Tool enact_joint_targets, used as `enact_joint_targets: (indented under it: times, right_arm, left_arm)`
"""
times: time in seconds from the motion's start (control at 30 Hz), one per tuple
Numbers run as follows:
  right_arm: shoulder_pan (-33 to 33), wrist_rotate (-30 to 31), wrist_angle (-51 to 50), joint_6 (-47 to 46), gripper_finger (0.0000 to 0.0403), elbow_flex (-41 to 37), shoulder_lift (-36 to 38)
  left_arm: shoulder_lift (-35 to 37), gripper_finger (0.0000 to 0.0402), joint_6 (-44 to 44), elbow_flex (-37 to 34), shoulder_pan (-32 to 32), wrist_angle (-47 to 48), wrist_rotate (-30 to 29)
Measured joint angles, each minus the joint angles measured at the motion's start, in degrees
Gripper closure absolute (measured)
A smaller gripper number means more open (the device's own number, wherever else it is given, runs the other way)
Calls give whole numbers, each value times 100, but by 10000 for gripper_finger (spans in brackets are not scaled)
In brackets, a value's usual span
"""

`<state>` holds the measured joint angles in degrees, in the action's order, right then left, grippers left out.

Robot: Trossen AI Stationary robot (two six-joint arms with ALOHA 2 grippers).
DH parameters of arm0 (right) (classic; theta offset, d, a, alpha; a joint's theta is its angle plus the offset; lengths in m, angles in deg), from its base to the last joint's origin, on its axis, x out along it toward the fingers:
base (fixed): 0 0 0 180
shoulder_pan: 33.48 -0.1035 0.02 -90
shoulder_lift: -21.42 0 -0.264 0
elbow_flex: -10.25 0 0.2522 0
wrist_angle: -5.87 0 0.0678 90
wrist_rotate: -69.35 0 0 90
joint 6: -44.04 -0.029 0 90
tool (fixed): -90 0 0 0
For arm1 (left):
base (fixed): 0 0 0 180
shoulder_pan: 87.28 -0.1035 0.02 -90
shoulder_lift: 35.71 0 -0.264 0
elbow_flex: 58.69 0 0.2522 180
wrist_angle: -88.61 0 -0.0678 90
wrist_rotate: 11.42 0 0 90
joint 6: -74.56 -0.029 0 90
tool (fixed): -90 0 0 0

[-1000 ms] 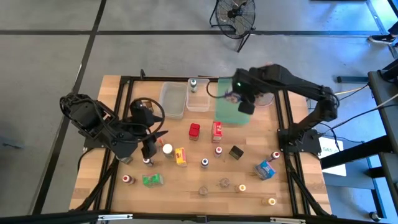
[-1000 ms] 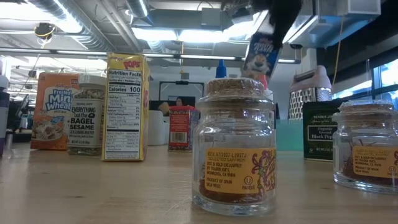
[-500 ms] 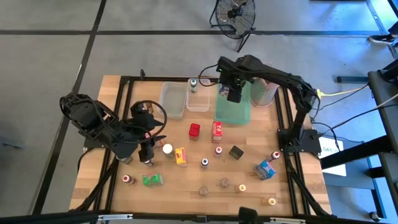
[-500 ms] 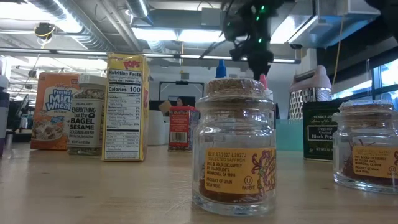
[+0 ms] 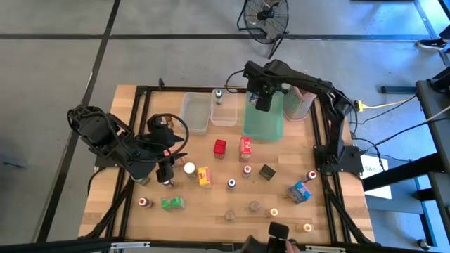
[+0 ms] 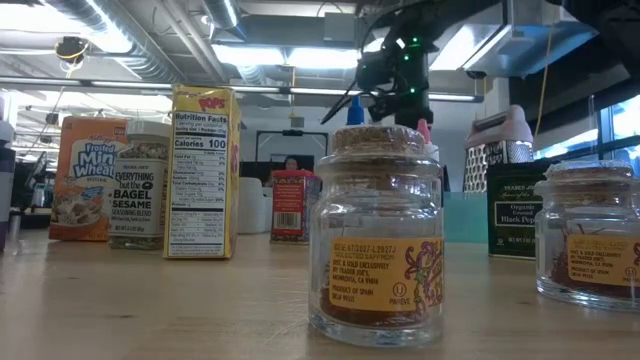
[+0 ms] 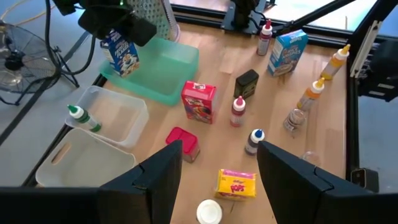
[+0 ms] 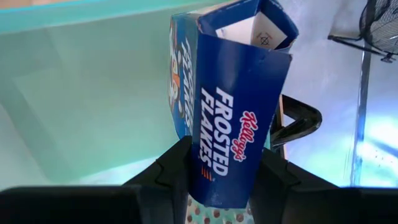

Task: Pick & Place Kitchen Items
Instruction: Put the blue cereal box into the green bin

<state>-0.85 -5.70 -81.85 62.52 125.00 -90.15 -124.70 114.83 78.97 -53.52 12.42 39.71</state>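
High view — right gripper [image 5: 264,104] has come down and a little back and left and now hangs over the far end of the green tray [image 5: 261,128], so placement looks near. It grips a blue Frosted Flakes box [image 8: 233,106], held above the tray — long axis upright, opened top flaps up. Left gripper [image 7: 217,163] waits half-open, empty, above the table, left of the yellow Pops box [image 7: 236,183].

The right arm reaches across the far side of the bench, elbow bent, its wrist pointing down — the right gripper [image 5: 263,105] has its fingers pressed on either side of a blue Frosted Flakes box [image 8: 233,106]. The left arm is folded low at the bench's left edge — the left gripper [image 5: 171,166] with its fingers apart, holding nothing.
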Motion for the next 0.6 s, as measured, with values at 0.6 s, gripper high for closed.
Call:
enact_joint_targets:
  times: [0.6]
  right_arm:
    - [227,-314,413,0,279,-2,0]
  left_arm:
    - [0,197,-214,0,-61,-3,149]
